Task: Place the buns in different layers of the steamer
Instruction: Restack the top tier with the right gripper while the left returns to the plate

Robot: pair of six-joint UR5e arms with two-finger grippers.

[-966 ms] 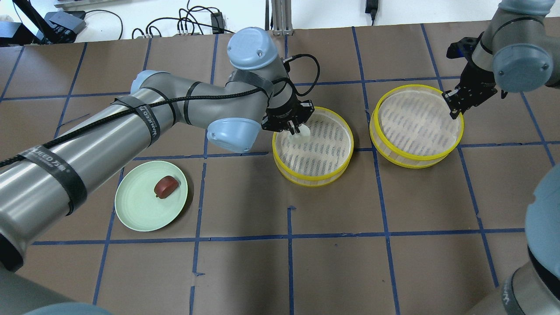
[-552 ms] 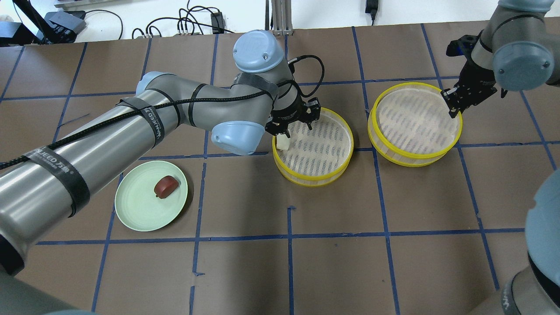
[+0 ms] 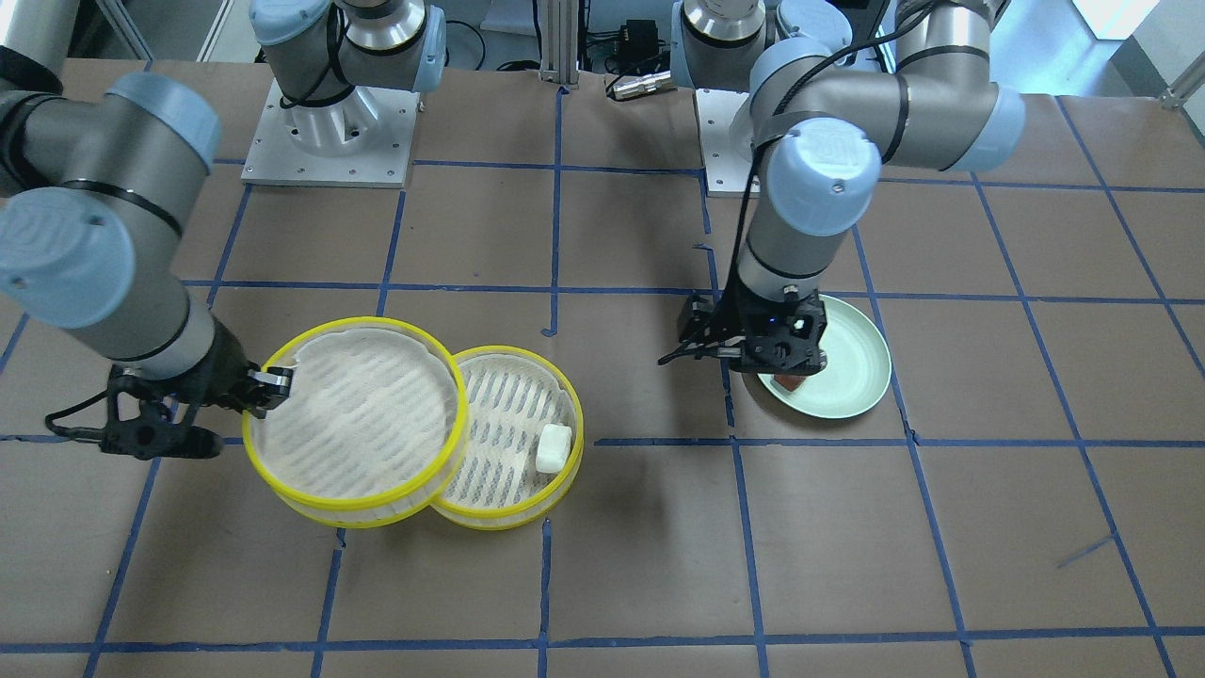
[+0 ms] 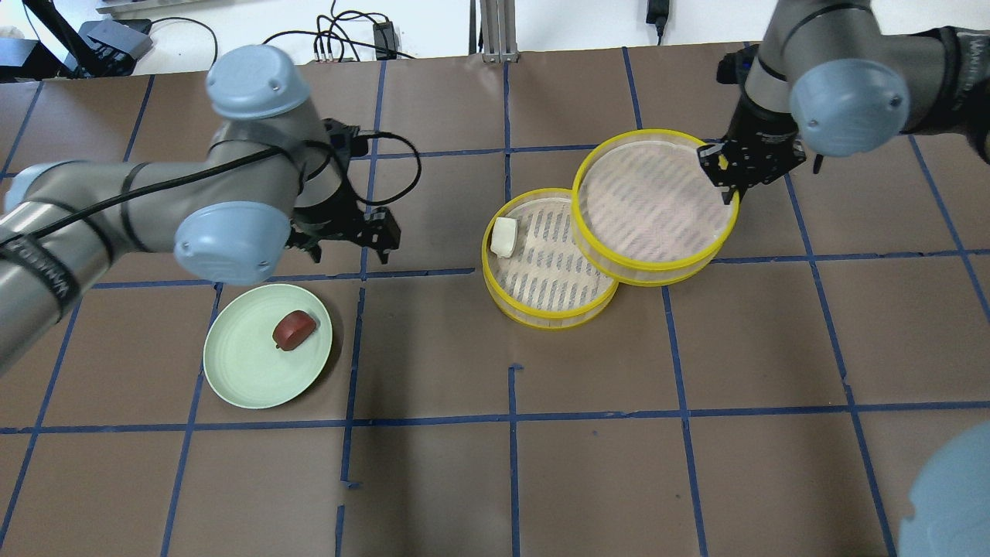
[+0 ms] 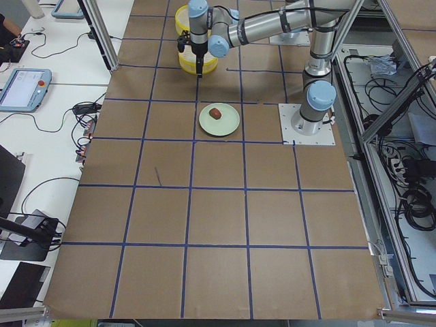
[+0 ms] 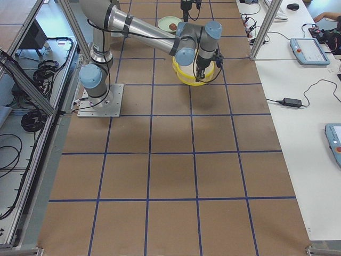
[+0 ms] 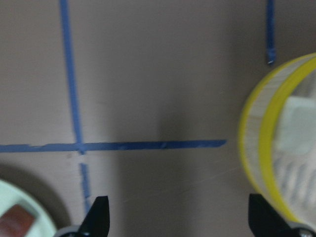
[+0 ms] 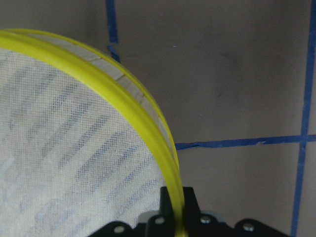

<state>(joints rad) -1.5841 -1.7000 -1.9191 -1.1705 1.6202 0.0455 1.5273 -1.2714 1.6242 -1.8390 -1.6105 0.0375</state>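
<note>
Withdrawn from the white bun (image 4: 503,237), the left gripper (image 7: 180,217) is spread wide, the reddish-brown bun (image 4: 294,330) lying just robotward.

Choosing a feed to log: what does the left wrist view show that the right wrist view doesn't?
Left only: small reddish-brown rounded bun on the pale green round plate, blurred white bun in the lower yellow-rimmed steamer tray, open left fingers. Right only: right fingers clamped on the rim of the upper yellow-rimmed steamer tray. Both: brown tabletop, blue tape lines.
</note>
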